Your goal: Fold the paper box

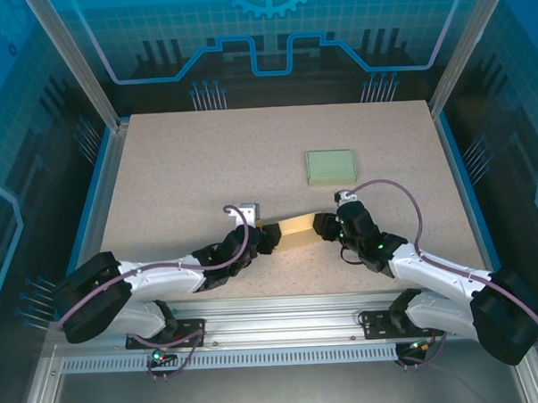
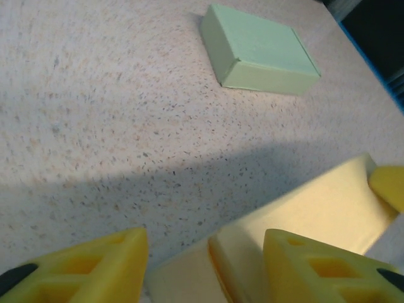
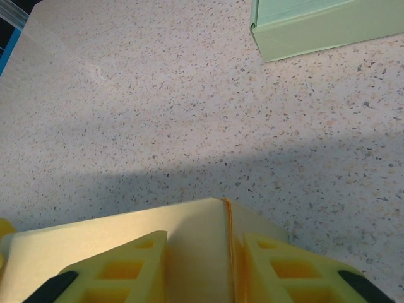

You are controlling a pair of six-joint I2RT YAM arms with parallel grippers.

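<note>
**Mid-fold: paper box [image 1: 297, 229] spanned between both arms, near the front middle of the table [image 1: 205, 160].**
My right gripper [image 1: 326, 224] looks pinched onto the box's right end. My left gripper [image 1: 268, 238] stands spread around the left end (whether it presses the card, I can't tell). The box's long axis runs left to right, its right end angled slightly away from the bases. Next, I judge, I should firm up one hold and press the loose panel home along its crease.
</note>
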